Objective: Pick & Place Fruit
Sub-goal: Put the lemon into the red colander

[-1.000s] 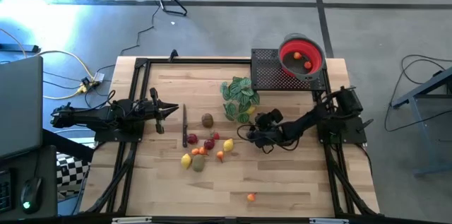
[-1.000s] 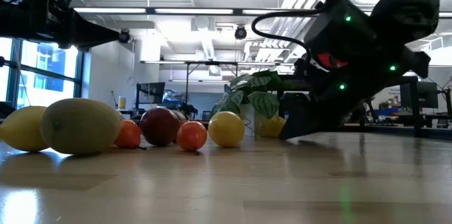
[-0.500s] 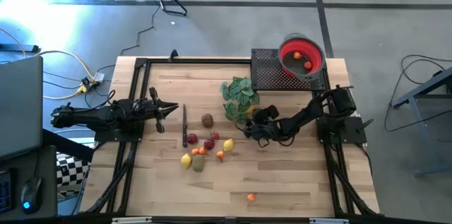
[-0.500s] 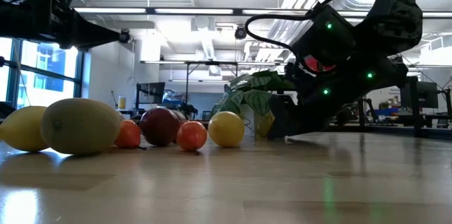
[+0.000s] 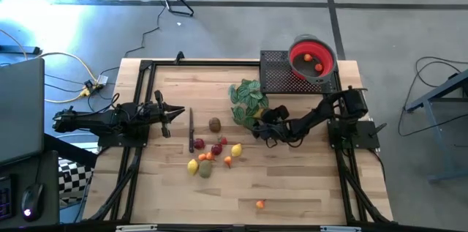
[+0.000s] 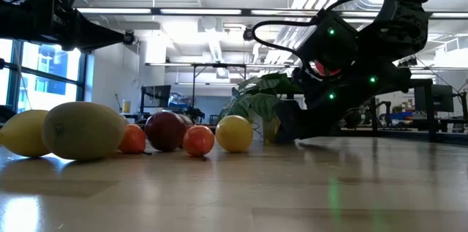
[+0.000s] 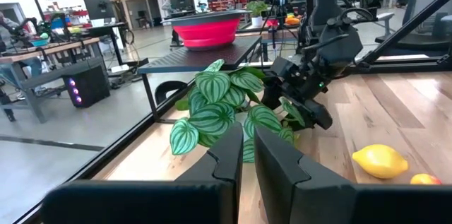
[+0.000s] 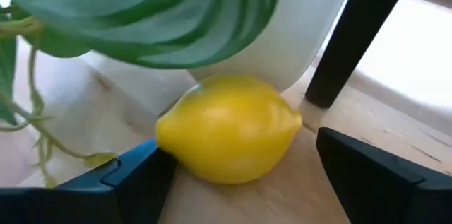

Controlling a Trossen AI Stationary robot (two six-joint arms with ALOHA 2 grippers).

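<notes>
right gripper (image 5: 257, 124) low on table, fingers (image 8: 134, 181) spread wide around a yellow lemon (image 8: 227, 126) beside the leafy plant (image 5: 247, 98); left gripper (image 5: 178, 112) shut, idle at left edge.

A green leafy plant sprig (image 5: 247, 100) in a white pot (image 8: 282, 37) stands near the worktop's (image 5: 307, 181) far edge. Beside it, at the far right corner, a red bowl (image 5: 312, 58) sits on a black mesh stand (image 5: 281, 75). A dark knife-like tool (image 5: 191, 130) lies left of centre.
</notes>
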